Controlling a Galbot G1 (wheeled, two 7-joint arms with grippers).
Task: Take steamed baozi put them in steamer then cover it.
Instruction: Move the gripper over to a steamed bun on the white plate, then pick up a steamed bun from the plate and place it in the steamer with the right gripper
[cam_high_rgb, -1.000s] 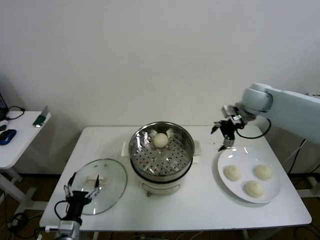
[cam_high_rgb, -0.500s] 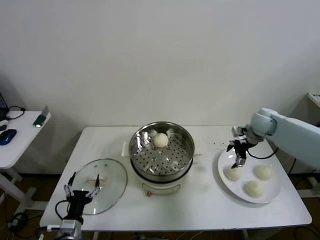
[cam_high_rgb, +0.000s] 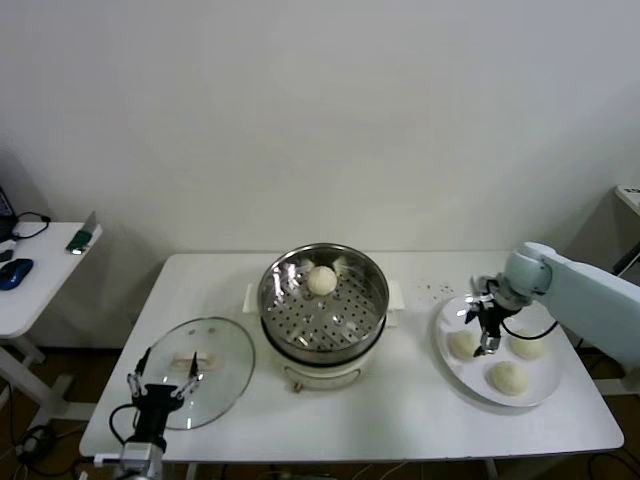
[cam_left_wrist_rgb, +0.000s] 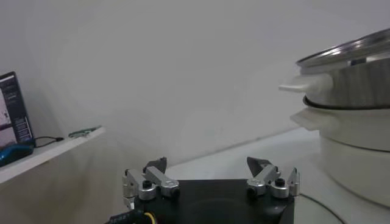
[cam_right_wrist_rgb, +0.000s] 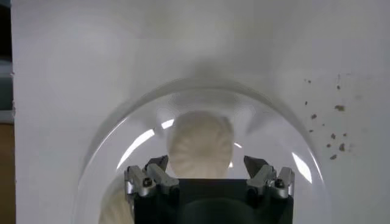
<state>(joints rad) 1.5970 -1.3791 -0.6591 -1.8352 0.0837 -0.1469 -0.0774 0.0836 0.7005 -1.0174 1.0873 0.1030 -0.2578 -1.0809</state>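
Note:
The steamer (cam_high_rgb: 323, 318) stands mid-table with one baozi (cam_high_rgb: 321, 280) on its perforated tray. Three more baozi (cam_high_rgb: 463, 344) (cam_high_rgb: 526, 343) (cam_high_rgb: 507, 377) lie on a white plate (cam_high_rgb: 450, 372) at the right. My right gripper (cam_high_rgb: 487, 335) is open, low over the plate between the two rear buns. In the right wrist view its gripper (cam_right_wrist_rgb: 206, 165) is open with a baozi (cam_right_wrist_rgb: 200, 144) just ahead, between the fingertips. The glass cover (cam_high_rgb: 205, 368) lies flat on the table at the left. My left gripper (cam_high_rgb: 160, 385) is open and empty at the cover's near edge.
A white side table (cam_high_rgb: 40, 275) with a blue mouse stands at the far left. The steamer's white base and handle (cam_left_wrist_rgb: 353, 122) show beside the left gripper (cam_left_wrist_rgb: 208, 165) in the left wrist view. Small dark crumbs (cam_right_wrist_rgb: 332, 125) dot the table past the plate.
My right gripper has moved from behind the plate forward and down over the plate, close to a baozi. The left arm has not moved.

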